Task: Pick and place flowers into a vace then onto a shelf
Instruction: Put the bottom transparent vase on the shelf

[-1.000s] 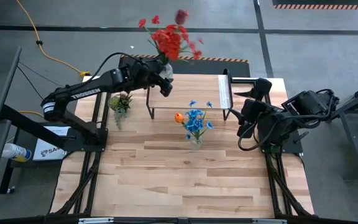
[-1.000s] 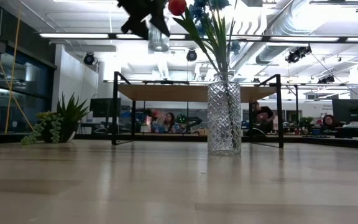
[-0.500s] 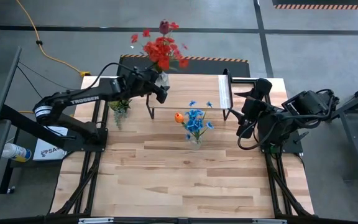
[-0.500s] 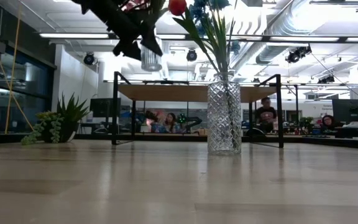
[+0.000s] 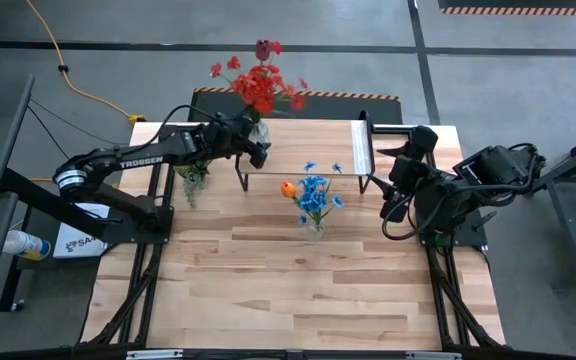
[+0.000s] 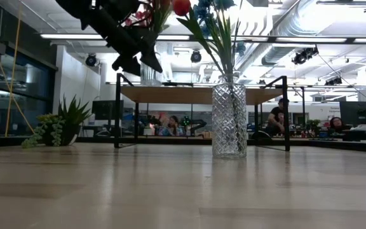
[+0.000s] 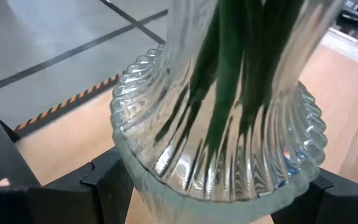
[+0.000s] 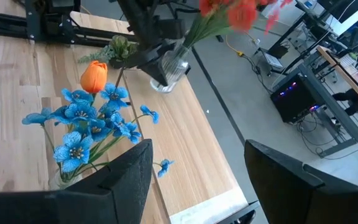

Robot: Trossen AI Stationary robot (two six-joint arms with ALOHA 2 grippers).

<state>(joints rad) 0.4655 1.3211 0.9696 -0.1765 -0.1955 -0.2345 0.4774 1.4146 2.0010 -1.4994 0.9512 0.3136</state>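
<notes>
My left gripper (image 5: 256,140) is shut on a ribbed glass vase (image 5: 259,127) that holds the red flowers (image 5: 258,85) and a dark maroon tulip (image 5: 263,48). It holds the vase over the left end of the shelf (image 5: 308,140). In the low view the vase (image 6: 149,73) hangs just over the shelf's plank (image 6: 196,94). In front of the shelf a diamond-cut vase (image 6: 229,121) stands on the table with blue flowers (image 5: 315,195) and an orange tulip (image 5: 288,188). My right gripper (image 5: 386,175) waits open at the shelf's right end, raised above the table. My left gripper pinches the vase's flared, ribbed lower part (image 7: 166,168) between its two fingers (image 7: 114,180), one on each side. The fingers come from the table's left, slanting a little downward. The vase stays nearly upright with its base close over the shelf top; whether it rests there I cannot tell.
A small green leafy tuft (image 5: 193,165) stands on the table left of the shelf, under my left arm. The shelf's black legs (image 6: 117,111) rise at both its ends. The near half of the table (image 5: 298,290) is bare wood. People sit in the room beyond.
My left gripper has gone down toward the shelf's left end and a little toward the table's left, carrying the vase with the red flowers. The vase has sunk from well above the shelf to just over its plank. The grip has stayed the same.
</notes>
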